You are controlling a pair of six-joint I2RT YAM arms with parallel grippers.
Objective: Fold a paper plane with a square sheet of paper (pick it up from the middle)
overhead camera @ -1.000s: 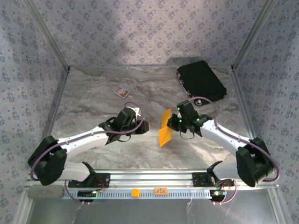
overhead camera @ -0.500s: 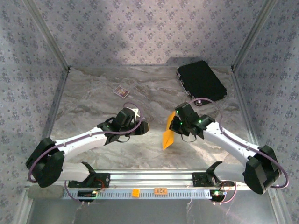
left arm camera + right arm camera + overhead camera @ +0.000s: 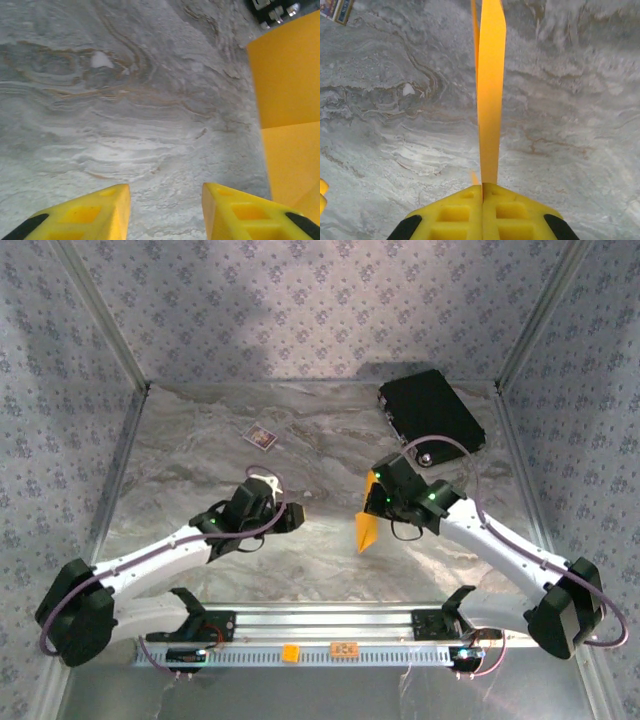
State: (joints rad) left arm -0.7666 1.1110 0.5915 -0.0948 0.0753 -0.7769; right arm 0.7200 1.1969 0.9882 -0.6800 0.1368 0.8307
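The square sheet of paper (image 3: 366, 527), orange-yellow and folded, hangs on edge above the middle of the table. My right gripper (image 3: 374, 498) is shut on its upper end. In the right wrist view the paper (image 3: 490, 95) runs as a narrow upright strip straight out from my pinched right gripper (image 3: 482, 186). My left gripper (image 3: 300, 512) stands a short way to the left of the paper, apart from it. In the left wrist view the left gripper (image 3: 166, 200) is open with bare table between its fingers, and the creased paper (image 3: 286, 105) sits at the right edge.
A black case (image 3: 432, 412) lies at the back right corner. A small printed card (image 3: 261, 437) lies at the back left of centre, also seen in the right wrist view (image 3: 335, 10). A tiny orange tag (image 3: 290, 651) sits on the front rail. Metal rails border the marbled table (image 3: 200, 460).
My left gripper has let its jaws widen and drawn back to the left, away from the paper. The right gripper has shifted the held paper slightly to the right.
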